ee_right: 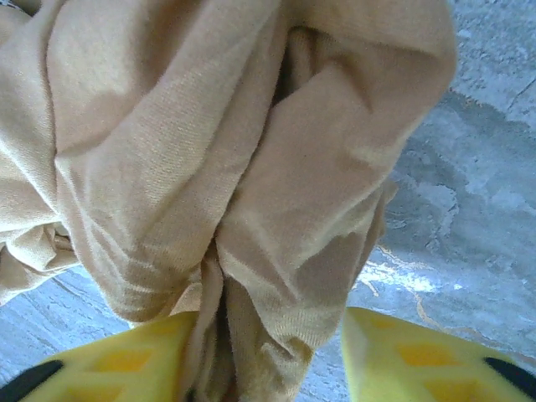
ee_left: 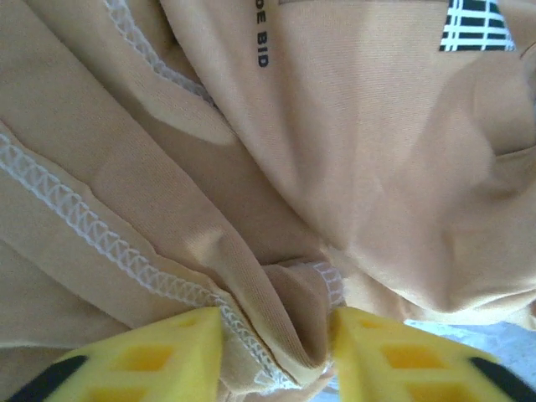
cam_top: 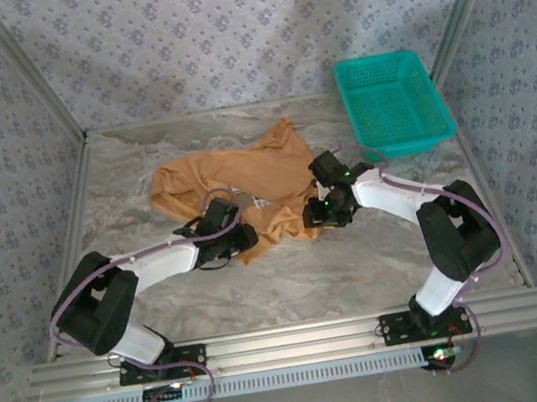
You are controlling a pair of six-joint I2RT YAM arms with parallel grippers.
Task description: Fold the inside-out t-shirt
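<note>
My left hand is pinched partway closed on a stitched fold of the inside-out t-shirt. My right hand grips a bunched wad of its cloth the same way. The shirt lies crumpled in the middle of the tabletop. A teal basket sits at the far right, apart from it.

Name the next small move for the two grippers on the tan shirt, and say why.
Probably close both grippers fully before any lift. The inside-out t-shirt lies in a crumpled heap; the left gripper has a seamed fold between its yellow fingers and the right gripper a thick bunch, but whether either grip is firm cannot be told.
</note>
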